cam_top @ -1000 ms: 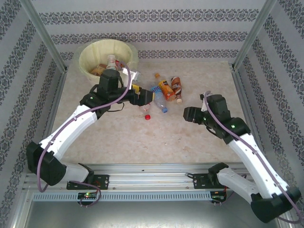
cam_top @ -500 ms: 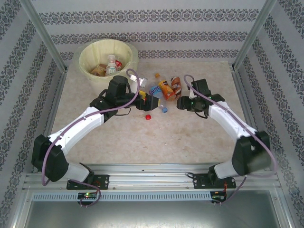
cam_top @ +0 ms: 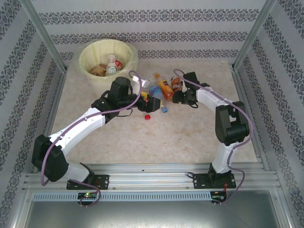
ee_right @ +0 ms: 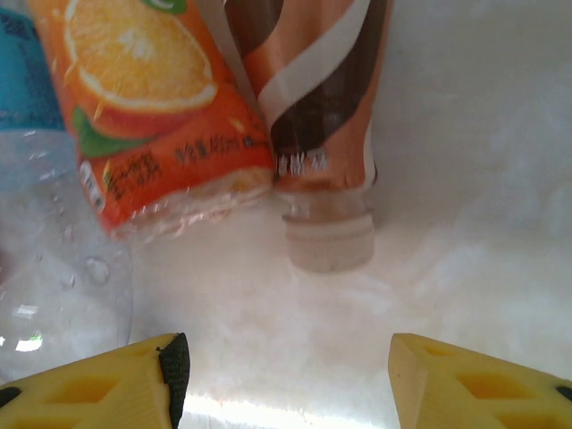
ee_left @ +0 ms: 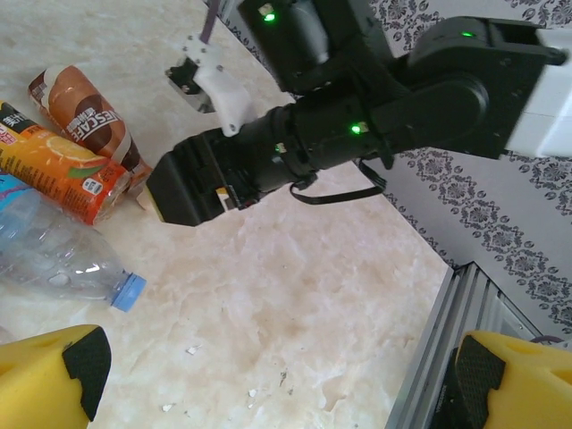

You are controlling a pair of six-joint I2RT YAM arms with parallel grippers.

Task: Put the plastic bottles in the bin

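Observation:
Several plastic bottles lie in a cluster at mid-table: an orange-label bottle (cam_top: 165, 89) (ee_right: 152, 116), a brown-label bottle (cam_top: 176, 83) (ee_right: 313, 107) (ee_left: 85, 112) and a clear blue-capped bottle (cam_top: 159, 105) (ee_left: 54, 255). The bin (cam_top: 85, 51) stands at the far left with a few bottles inside. My right gripper (cam_top: 177, 98) (ee_right: 286, 380) is open, its fingers just short of the brown bottle's white cap (ee_right: 329, 241). On the cluster's near left side my left gripper (cam_top: 150, 103) (ee_left: 281, 384) is wide open over the table, holding nothing.
A clear bottle with a red cap (cam_top: 147, 117) lies mostly hidden under the left gripper. Patterned walls and metal frame posts (cam_top: 45, 38) close in the table. A metal rail (ee_left: 438, 322) runs along the table's edge by the left gripper.
The right arm has swung from mid-right up to the bottle cluster, and its jaws have narrowed a little. The left arm has slid slightly toward the bottles, still open.

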